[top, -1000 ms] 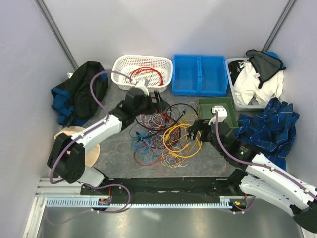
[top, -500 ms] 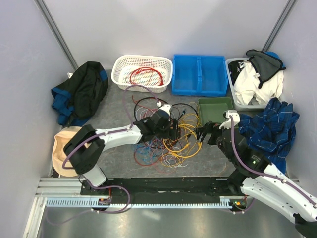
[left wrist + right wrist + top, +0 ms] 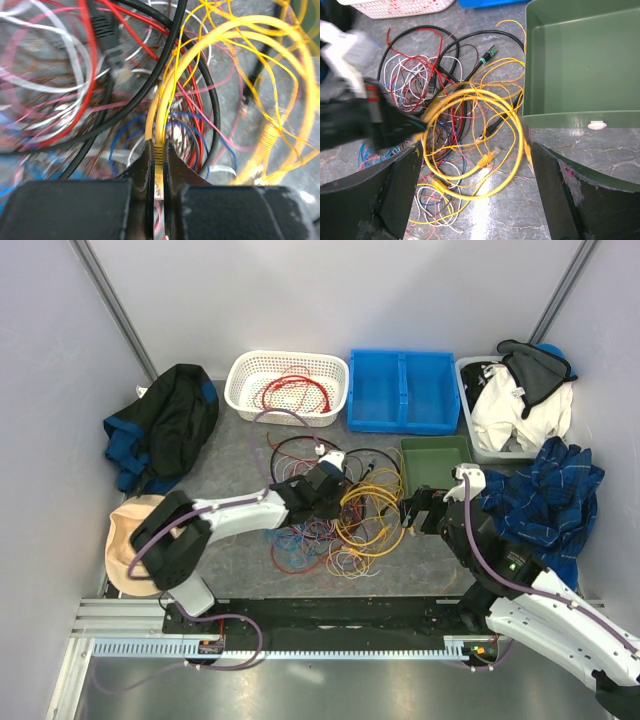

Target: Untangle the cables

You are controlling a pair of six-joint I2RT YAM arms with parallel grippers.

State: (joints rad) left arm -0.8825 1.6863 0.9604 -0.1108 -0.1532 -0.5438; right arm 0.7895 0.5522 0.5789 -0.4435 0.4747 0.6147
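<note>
Left end effector (image 3: pixel 157 152) newly clamps half-hidden yellow cable (image 3: pixel 161 115).

The tangled heap of thin flexible cables (image 3: pixel 325 520) before me is red, yellow, black, blue, white and pink-purple. The thin yellow cable (image 3: pixel 161 107) at my black left gripper (image 3: pixel 159 150) is plain bright yellow. At the back, just left of centre, the white perforated plastic basket (image 3: pixel 250 370) has a red cable loop (image 3: pixel 295 392) in it. To the right of it are a plain blue plastic bin (image 3: pixel 403 390) and a dark green plastic tray (image 3: pixel 580 65). The crumpled cloth (image 3: pixel 545 502) at the right is blue with dark checks. The table surface (image 3: pixel 610 145) is mottled grey.
</note>
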